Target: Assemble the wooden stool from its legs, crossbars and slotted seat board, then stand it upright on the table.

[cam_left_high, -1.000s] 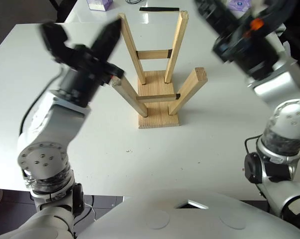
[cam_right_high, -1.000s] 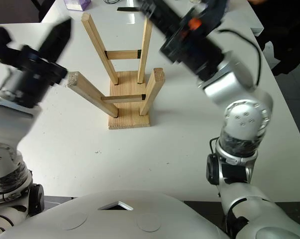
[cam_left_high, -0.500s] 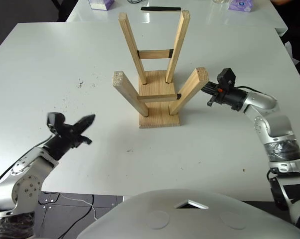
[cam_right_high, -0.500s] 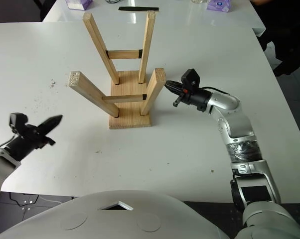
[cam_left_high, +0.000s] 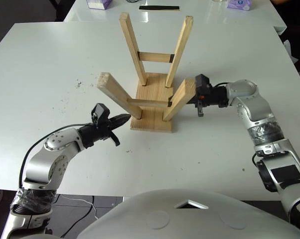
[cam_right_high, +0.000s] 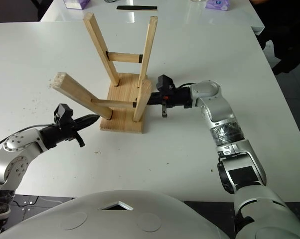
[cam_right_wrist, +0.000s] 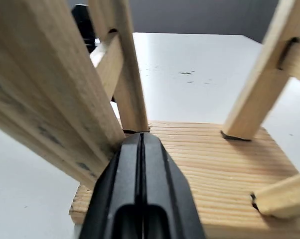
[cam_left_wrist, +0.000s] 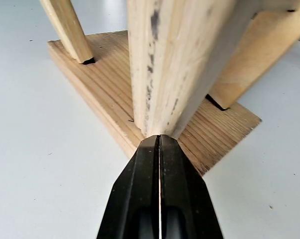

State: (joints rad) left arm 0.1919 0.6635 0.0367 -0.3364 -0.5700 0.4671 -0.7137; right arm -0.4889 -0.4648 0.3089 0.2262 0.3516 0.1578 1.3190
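The wooden stool stands upside down, its seat board [cam_left_high: 151,124] flat on the white table [cam_left_high: 55,55] and its legs pointing up. Two far legs [cam_left_high: 132,47] are joined by a crossbar [cam_left_high: 154,57]; the near-left leg [cam_left_high: 116,94] and near-right leg [cam_left_high: 177,99] lean outward with a second crossbar [cam_left_high: 147,103] between them. My left gripper [cam_left_high: 122,119] is shut, its tip touching the foot of the near-left leg [cam_left_wrist: 160,74]. My right gripper [cam_left_high: 188,99] is shut too, its tip at the near-right leg [cam_right_wrist: 50,94] just above the board [cam_right_wrist: 210,174].
At the table's far edge lie a purple box [cam_left_high: 99,4], a black strip [cam_left_high: 159,8] and another purple item [cam_left_high: 238,4]. Dark specks [cam_left_high: 73,92] dot the table left of the stool. Bare table lies in front of the stool and to both sides.
Both arms came down from high over the table. The left gripper moved up to the near-left leg, the right one in against the near-right leg. The stool shifted left and turned slightly.
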